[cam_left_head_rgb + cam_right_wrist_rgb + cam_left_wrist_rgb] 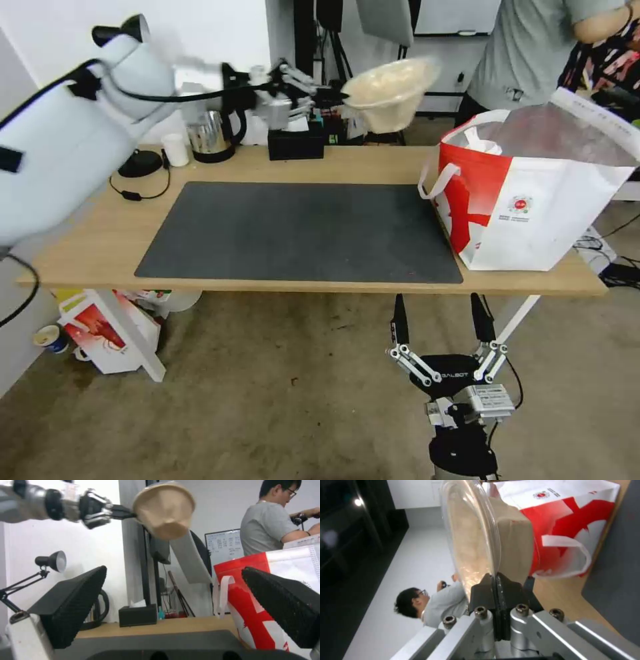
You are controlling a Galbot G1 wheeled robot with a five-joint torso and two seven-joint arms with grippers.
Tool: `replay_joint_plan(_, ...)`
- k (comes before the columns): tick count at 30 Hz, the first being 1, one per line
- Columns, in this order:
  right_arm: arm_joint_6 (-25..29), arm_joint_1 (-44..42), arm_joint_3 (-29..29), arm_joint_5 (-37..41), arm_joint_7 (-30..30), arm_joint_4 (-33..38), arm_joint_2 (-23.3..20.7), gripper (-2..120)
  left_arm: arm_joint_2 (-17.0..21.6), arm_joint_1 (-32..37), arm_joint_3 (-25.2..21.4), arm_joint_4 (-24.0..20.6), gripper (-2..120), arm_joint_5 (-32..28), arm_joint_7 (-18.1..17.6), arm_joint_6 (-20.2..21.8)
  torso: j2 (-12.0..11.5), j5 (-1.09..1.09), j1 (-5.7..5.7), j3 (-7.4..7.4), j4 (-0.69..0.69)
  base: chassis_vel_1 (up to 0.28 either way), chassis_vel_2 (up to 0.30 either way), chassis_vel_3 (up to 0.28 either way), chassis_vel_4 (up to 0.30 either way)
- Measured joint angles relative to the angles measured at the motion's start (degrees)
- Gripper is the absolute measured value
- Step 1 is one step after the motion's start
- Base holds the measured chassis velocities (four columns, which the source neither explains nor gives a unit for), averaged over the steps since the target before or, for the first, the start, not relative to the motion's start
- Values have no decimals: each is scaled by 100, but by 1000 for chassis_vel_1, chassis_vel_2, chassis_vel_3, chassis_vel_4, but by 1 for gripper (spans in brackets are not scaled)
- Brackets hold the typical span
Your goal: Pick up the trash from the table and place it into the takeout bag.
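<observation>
One left tool (333, 95) pinches tan bowl's (390, 90) rim.

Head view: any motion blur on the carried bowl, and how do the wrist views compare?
Head view: the tan bowl and left gripper are smeared, while the takeout bag and table stay sharp. Left wrist view: the bag's handle is soft. Right wrist view: the open right gripper's near fingers are sharp.

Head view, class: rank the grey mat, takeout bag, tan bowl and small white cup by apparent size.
1. Grey mat
2. Takeout bag
3. Tan bowl, held aloft by the left gripper, so nearness may skew it
4. Small white cup
</observation>
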Motion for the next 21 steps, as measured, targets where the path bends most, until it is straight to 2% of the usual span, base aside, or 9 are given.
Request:
replay_joint_plan(3,0,0,0,0,0,0,0,100,-369,-164,101,263,0,15,56,-3,0,1,0,0,2,0,0,0,0)
replay_joint_plan(5,0,0,0,0,0,0,0,100,-458,-195,120,319,0,19,70,-4,0,0,0,0,2,0,0,0,0)
replay_joint_plan(8,0,0,0,0,0,0,0,100,-906,-313,205,561,0,56,91,-4,2,0,0,0,0,0,0,0,0)
replay_joint_plan(10,0,0,0,0,0,0,0,100,-983,-329,220,603,0,74,91,-4,1,1,0,0,0,0,0,0,0)
replay_joint_plan(13,0,0,0,0,0,0,0,100,-1311,-373,281,823,0,165,91,-4,1,-1,0,0,0,0,0,0,0)
replay_joint_plan(15,0,0,0,0,0,0,0,100,-1351,-380,290,857,0,176,91,-5,1,-1,0,0,2,0,0,0,0)
replay_joint_plan(21,0,0,0,0,0,0,0,100,-1844,-491,333,1326,0,337,116,-119,1,0,0,0,0,0,0,0,0)
